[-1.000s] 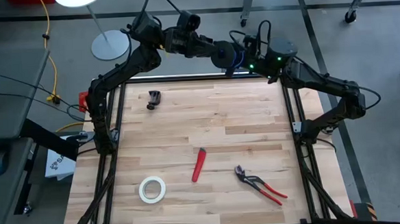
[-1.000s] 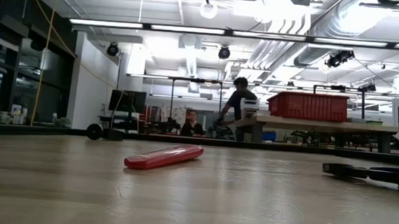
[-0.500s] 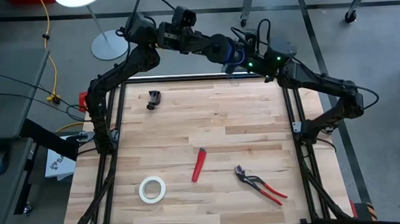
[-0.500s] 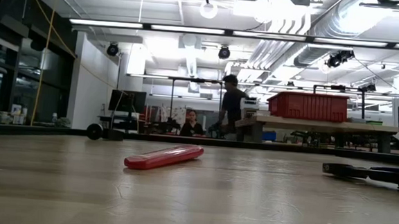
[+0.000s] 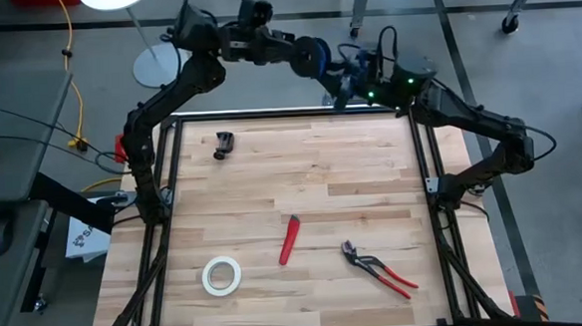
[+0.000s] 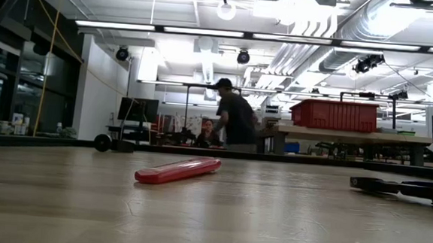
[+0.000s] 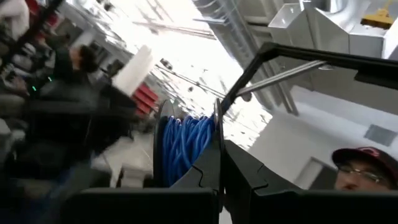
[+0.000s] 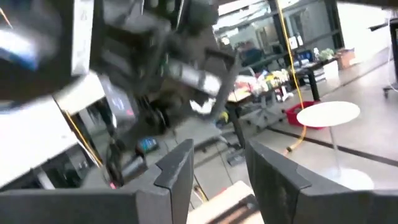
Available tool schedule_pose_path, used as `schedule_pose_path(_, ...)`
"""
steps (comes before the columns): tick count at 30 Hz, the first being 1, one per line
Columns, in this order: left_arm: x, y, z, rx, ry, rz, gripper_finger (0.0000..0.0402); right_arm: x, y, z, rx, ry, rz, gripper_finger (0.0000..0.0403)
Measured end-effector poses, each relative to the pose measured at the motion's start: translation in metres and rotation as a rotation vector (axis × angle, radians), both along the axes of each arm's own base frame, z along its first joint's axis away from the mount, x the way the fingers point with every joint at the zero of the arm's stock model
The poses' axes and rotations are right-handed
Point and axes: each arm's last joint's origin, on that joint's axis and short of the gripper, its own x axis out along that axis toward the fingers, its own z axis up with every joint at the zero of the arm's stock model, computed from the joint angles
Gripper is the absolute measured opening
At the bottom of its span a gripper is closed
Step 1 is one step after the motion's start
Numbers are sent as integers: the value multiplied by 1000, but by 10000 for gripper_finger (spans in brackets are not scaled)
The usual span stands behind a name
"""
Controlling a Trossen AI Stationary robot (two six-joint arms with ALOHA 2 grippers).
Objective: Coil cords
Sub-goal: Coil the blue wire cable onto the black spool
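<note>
Now, starting at the left: left gripper up in the air beyond the far edge of the table, clamped tight on the thin black flange of the spool. Blue wire wound in a fat band around the core, right beside the fingers.

Probably light, that spool, and rigid enough to pinch by the rim. Smooth plastic by the look of it, though, so worth biting deep on the flange or across the hub. Quite another matter with the wire itself: thin, floppy, likely springy, apt to slide off its turns and tangle. Best taken near a free end and kept under gentle tension. No loose end visible from here.

On to the right: right gripper just beside the spool, fingers parted, nothing between them.

Against a second ago: spool carried further from the table edge and leftward, left arm swung back with it, right gripper barely shifted. Also a drift leftward for the person standing in the room behind.
</note>
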Motion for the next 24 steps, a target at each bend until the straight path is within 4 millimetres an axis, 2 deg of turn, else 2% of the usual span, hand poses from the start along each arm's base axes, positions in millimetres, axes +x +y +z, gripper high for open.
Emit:
schedule_pose_path(8, -11, 17, 2, 11, -47, 109, 0, -15, 5, 1, -15, 87, 7, 138)
schedule_pose_path(12, -13, 22, 2, 13, -51, 129, 0, -16, 6, -5, -29, 166, 15, 138)
schedule_pose_path(24, -27, 49, 0, 113, -104, 323, 0, -33, 14, -6, -36, 258, 51, 138)
